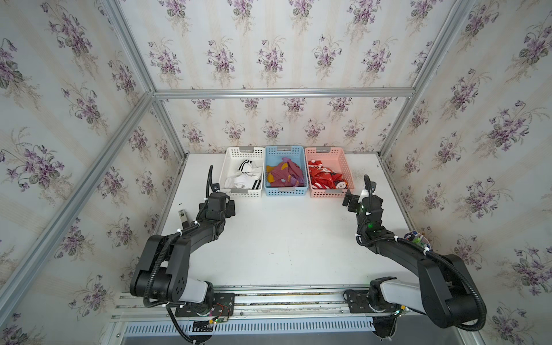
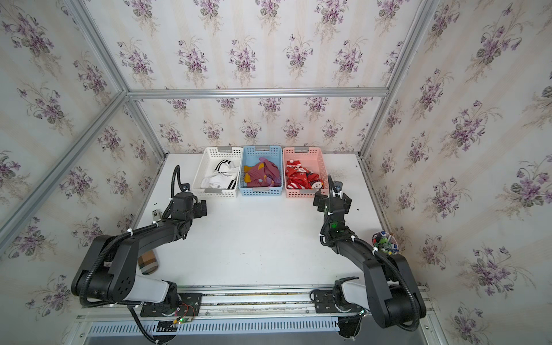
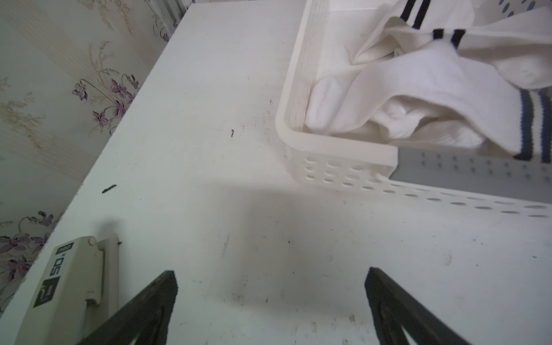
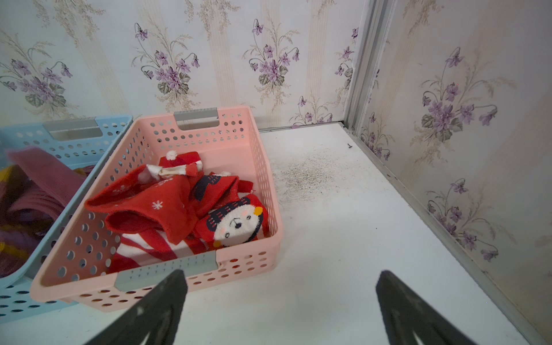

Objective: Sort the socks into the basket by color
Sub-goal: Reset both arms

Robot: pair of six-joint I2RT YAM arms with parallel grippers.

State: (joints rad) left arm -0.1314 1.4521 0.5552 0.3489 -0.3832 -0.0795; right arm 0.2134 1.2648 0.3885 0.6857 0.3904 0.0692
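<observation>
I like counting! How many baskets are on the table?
3, in a row at the far edge of the table: white basket on the left, blue basket in the middle, pink basket on the right. None seems hidden.

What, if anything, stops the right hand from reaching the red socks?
Probably nothing, so yes: the open right hand hangs just in front of the pink basket, which has no lid, and the red socks lie uncovered.

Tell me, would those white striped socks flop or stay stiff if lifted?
Probably floppy: the white socks lie crumpled and draped over each other in the white basket. Likely light, being soft knit. Lifting one might drag a neighbour along.
</observation>
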